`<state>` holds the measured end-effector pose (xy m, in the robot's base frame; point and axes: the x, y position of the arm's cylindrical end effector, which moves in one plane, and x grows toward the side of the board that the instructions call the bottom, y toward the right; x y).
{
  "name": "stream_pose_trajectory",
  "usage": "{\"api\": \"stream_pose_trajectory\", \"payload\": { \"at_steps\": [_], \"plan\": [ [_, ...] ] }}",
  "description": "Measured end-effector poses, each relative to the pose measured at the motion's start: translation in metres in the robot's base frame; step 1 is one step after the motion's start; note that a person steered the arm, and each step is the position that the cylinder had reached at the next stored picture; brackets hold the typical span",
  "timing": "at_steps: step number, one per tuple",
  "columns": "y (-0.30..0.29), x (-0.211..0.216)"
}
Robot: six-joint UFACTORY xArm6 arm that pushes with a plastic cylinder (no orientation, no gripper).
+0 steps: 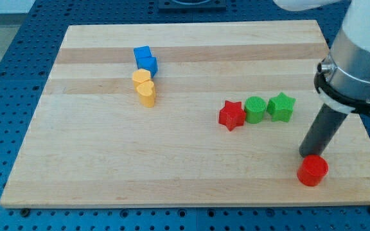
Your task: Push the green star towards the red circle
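The green star (281,106) lies right of centre on the wooden board (108,160), at the right end of a row of three blocks. The red circle (313,171) lies near the board's lower right corner, below and to the right of the star. My tip (307,154) stands just above the red circle, at its upper left edge, close to touching it. The tip is well below the green star and slightly to its right.
A green circle (255,109) touches the star's left side, and a red star (232,115) sits left of that. A blue block (145,59) and a yellow block (144,86) sit together at the upper left of centre. The board's right edge is near the arm.
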<state>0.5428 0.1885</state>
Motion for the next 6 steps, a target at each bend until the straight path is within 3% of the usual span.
{"api": "stream_pose_trajectory", "payload": {
  "at_steps": [3,4,6],
  "plan": [
    [0.024,-0.130],
    [-0.014,-0.133],
    [-0.004,-0.060]
  ]
}}
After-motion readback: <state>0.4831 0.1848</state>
